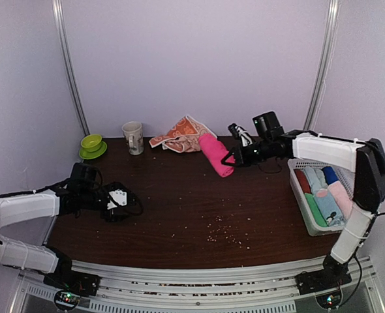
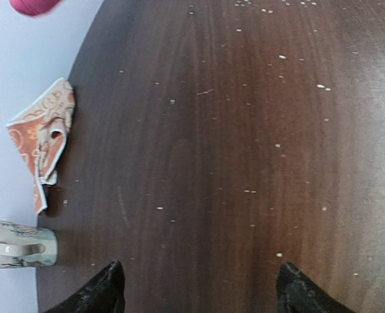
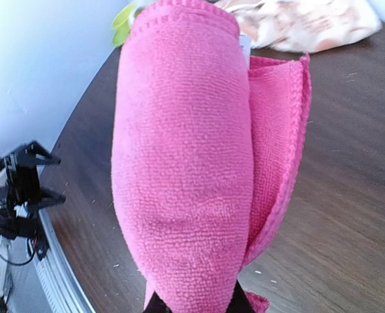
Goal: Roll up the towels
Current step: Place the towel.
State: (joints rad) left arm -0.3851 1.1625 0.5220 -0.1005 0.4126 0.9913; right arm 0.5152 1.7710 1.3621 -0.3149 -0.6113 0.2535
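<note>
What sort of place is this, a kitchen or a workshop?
Probably a robot test booth: plain walls enclose one dark table, two robot arms stand at its near edge, and a mug and basket serve as props.

Plain pink towel; orange towel with white prints.

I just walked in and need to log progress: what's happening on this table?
The right arm's fingers are shut on one end of the rolled pink towel at the back of the table. The left arm's fingers are open and empty over bare wood. The orange bunny-print towel lies crumpled beside it, not yet rolled.
</note>
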